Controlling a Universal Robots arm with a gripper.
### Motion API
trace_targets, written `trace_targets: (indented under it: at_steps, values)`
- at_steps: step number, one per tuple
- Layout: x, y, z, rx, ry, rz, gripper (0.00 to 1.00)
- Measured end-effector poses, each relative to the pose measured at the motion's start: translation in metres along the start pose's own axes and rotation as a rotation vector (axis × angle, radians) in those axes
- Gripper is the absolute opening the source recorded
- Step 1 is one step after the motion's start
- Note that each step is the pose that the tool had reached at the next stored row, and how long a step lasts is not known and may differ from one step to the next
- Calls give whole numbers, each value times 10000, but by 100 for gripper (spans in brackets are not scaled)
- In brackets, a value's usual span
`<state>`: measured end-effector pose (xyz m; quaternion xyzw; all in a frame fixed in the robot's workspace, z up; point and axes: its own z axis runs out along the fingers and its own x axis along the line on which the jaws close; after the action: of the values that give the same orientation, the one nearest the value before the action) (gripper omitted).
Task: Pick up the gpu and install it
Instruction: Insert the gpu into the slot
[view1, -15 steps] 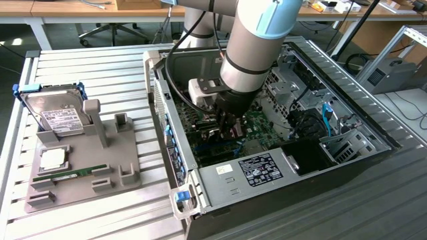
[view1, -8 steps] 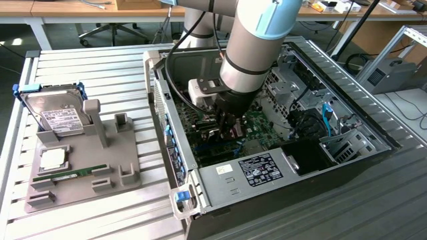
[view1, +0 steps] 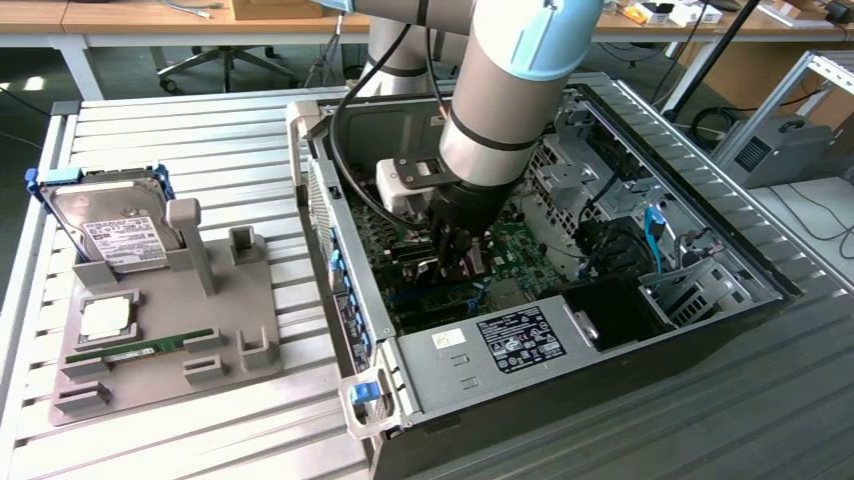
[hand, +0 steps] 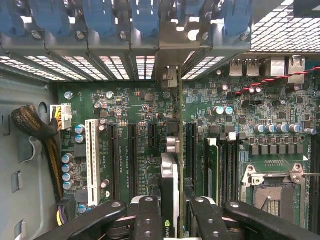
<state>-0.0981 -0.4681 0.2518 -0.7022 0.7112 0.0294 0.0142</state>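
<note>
Three spare parts sit on the gray holder (view1: 174, 315) near the table edge at the exterior view's left: hard drive (view1: 114, 225), square chip (view1: 107, 318) and green RAM stick (view1: 140, 348). None of them is the task's thing. Next over is the open PC case (view1: 441, 375), with the arm reaching down into it. The gripper (view1: 461, 262) is low over the motherboard (view1: 527, 255), near the case's rear wall.

In the wrist view the fingers (hand: 148, 220) are partly closed and clamp the gpu (hand: 170, 175) from both sides. The card is seen edge-on and runs toward the rear bracket openings (hand: 172, 75) under the blue clips (hand: 145, 20). It lies among the black expansion slots (hand: 190, 150), apart from the white slot (hand: 91, 160) – which slot it sits over I cannot tell.

Step, by my read: the pick is done and the install is in hand, with the card apparently not yet seated (depth is hard to judge). Seating calls for the card's edge to be square over its slot, the metal end lined up with a rear opening, and a straight press – any tilt risks jamming the connector.
</note>
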Motion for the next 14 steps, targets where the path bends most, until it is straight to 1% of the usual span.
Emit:
trace_targets:
  at_steps: [14]
  values:
    - [-2,5,16,1,-2,3,27]
